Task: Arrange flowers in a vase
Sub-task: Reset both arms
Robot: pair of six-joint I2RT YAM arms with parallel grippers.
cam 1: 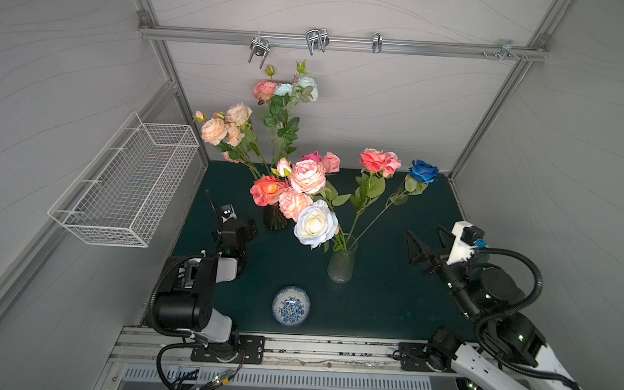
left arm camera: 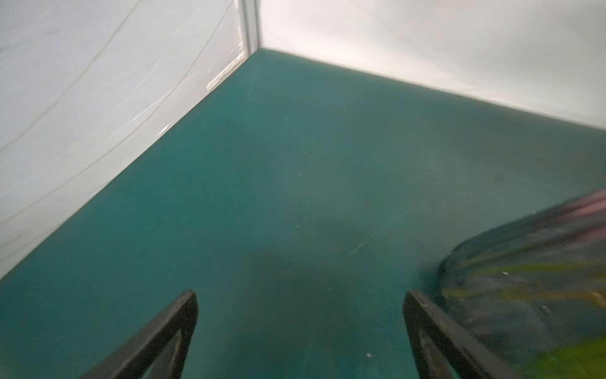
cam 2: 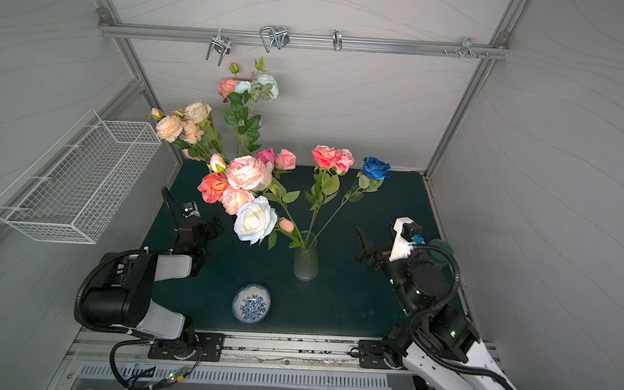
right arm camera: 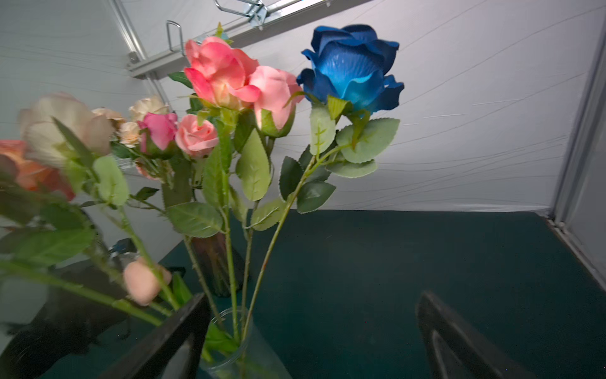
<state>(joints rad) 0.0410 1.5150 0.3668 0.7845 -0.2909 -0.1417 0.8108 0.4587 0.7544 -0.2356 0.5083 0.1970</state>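
Observation:
A clear frosted vase [cam 1: 341,264] stands mid-table holding a white rose [cam 1: 316,224], pink roses [cam 1: 379,162] and a deep blue rose [cam 1: 423,171]. Behind it to the left, a dark vase [cam 1: 275,218] carries a large bunch of coral, pink, peach and pale blue flowers [cam 1: 306,175]. My right gripper [cam 1: 426,240] hangs open to the right of the clear vase [right arm camera: 236,344], its jaws wide and empty [right arm camera: 313,298]. My left gripper [left arm camera: 300,295] is open and empty above the green mat, just left of the dark vase [left arm camera: 524,279].
A blue-and-white bowl [cam 1: 291,306] sits near the table's front edge. A white wire basket [cam 1: 129,184] hangs on the left wall. Metal hooks [cam 1: 315,40] hang from the rail on the back wall. Walls close the table [cam 1: 389,301] on three sides.

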